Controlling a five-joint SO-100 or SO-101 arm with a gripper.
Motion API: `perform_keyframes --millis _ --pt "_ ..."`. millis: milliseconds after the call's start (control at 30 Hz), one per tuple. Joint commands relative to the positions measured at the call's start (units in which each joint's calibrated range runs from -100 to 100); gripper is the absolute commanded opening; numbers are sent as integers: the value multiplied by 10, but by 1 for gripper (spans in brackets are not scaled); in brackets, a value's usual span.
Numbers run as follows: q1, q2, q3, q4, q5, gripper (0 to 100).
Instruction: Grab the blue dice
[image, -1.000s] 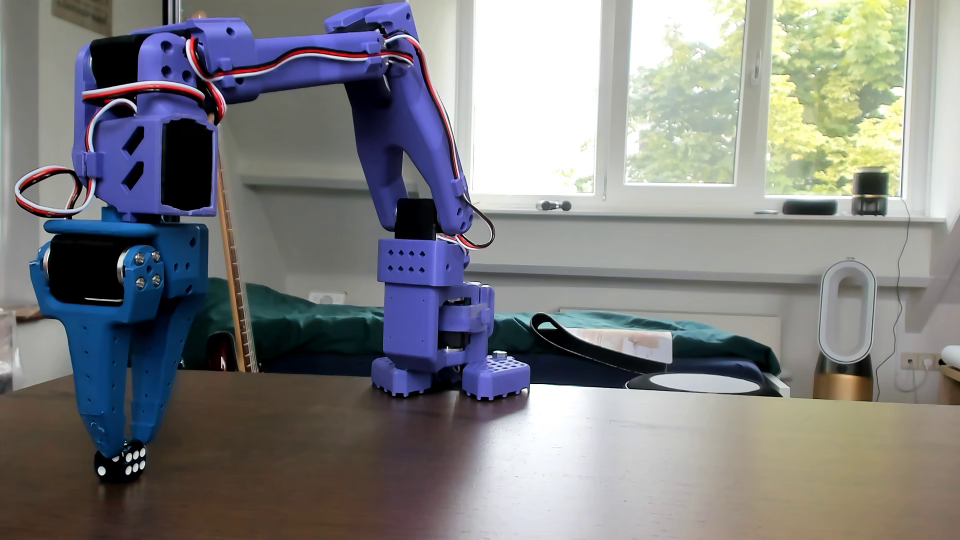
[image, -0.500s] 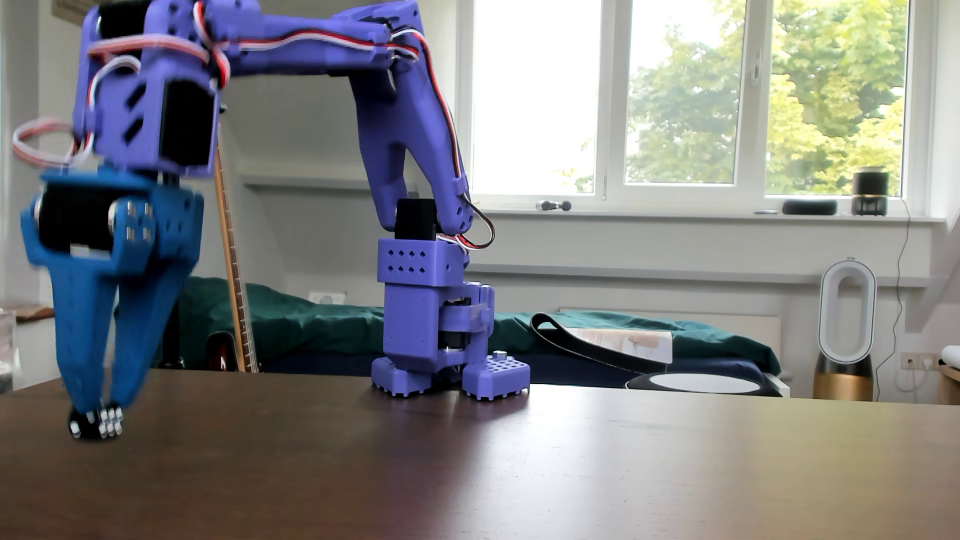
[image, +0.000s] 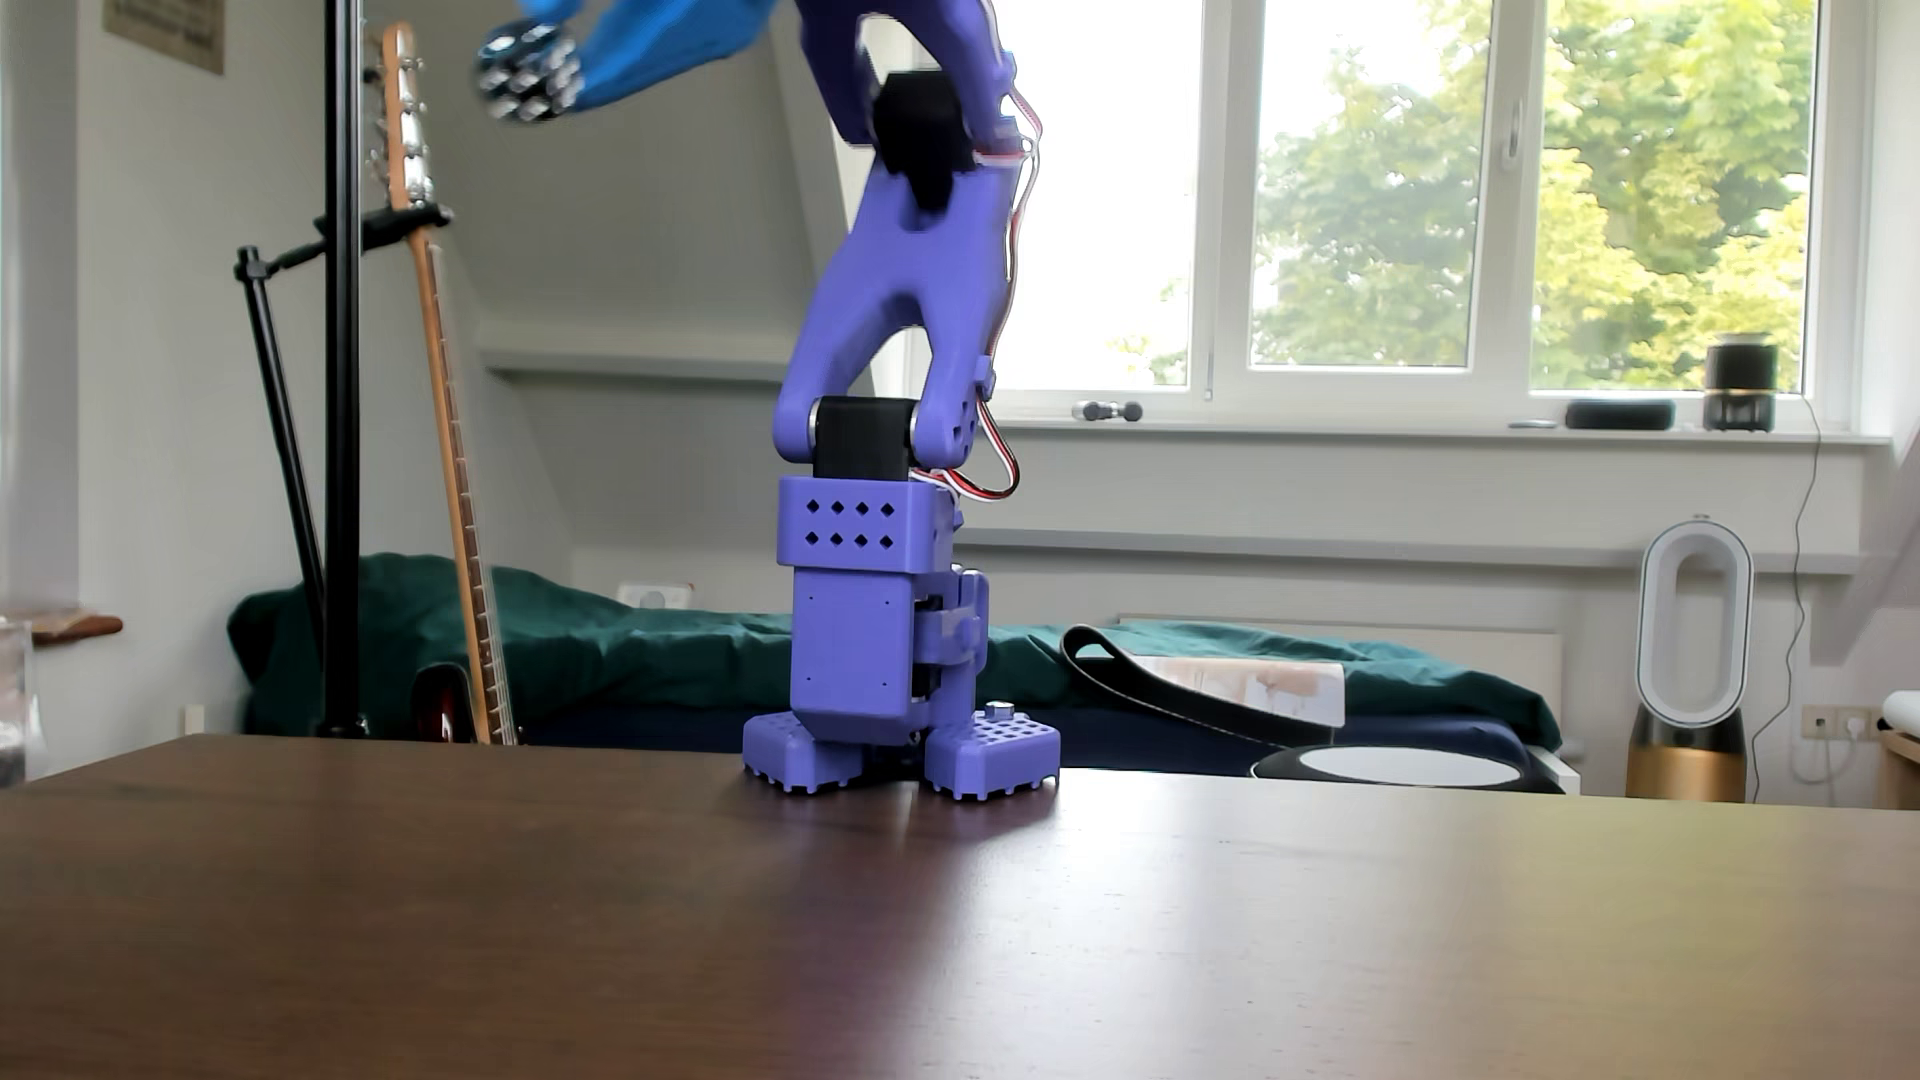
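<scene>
The blue dice, a dark glossy cube with white pips, hangs high above the brown table at the top left of the other view, blurred by motion. My gripper, with bright blue fingers, reaches left from the purple arm and is closed on the dice at its tip. The upper part of the gripper is cut off by the top edge of the view. The arm's base stands at the far middle of the table.
A black stand pole rises at the table's far left, with a guitar leaning behind it. A bed, a fan and a window sill lie beyond the table.
</scene>
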Motion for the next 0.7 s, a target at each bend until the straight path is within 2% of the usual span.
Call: perform_keyframes --millis 0,100,567,667 --pt "-39 -274 163 -1 -3 1" --pt "-26 -265 228 -10 -3 1" --pt "-34 -285 255 -42 2 2" --pt "-41 -296 259 -42 3 4"
